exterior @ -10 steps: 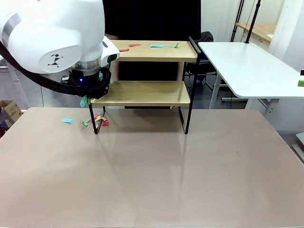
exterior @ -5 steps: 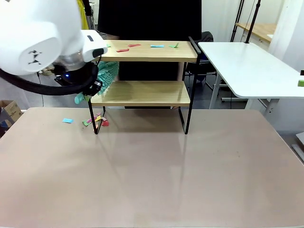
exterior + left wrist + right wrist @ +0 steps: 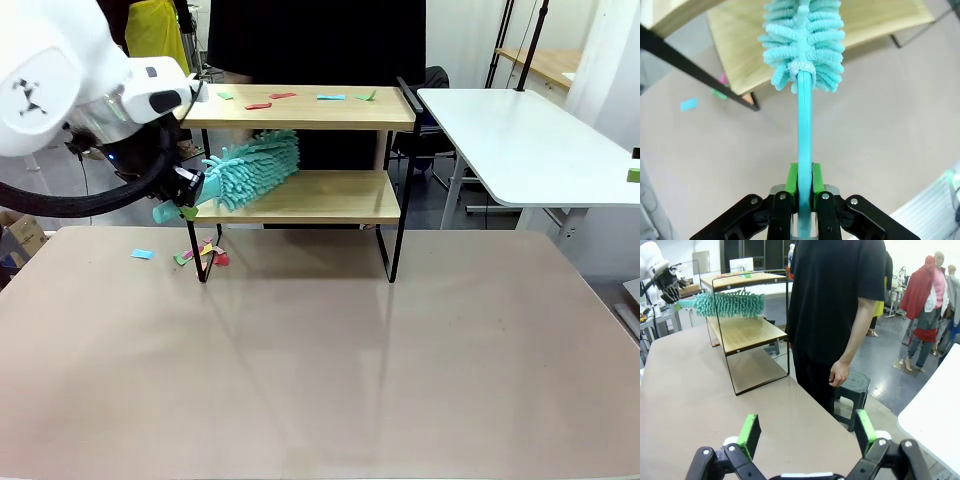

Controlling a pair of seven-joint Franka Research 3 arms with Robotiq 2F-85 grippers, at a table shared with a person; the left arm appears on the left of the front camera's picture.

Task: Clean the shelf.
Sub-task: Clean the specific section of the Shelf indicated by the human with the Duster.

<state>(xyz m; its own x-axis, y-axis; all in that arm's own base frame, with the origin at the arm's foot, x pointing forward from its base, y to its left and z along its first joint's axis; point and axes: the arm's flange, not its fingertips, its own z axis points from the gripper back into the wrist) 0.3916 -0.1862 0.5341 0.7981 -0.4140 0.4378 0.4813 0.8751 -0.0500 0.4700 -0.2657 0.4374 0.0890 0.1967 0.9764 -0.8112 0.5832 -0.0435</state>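
At the far side of the tabletop (image 3: 350,370), found the shelf (image 3: 300,195) standing upright on thin black legs, with a person (image 3: 835,305) close behind it. Noted left jaws clenched on the smooth teal plastic handle of a duster (image 3: 255,168), with the shaggy chenille head held between the two boards, over the left part of the lower one; cannot tell whether in contact. Noted right jaws released, grasping nothing, well apart from the shelf. Observed coloured paper scraps (image 3: 300,97) on the upper board and fallen bits (image 3: 200,255) on the tabletop beside the left front leg.

Judged the step in hand as sweeping the lower board. Recommend keeping the handle nearly level, pressing the soft fringe lightly onto the wood, drawing one steady stroke toward an open edge, and steering clear of the raised end rails and the board above. Boards pale, smooth and matt; scraps flat and light, likely to flutter or cling to the fibres.
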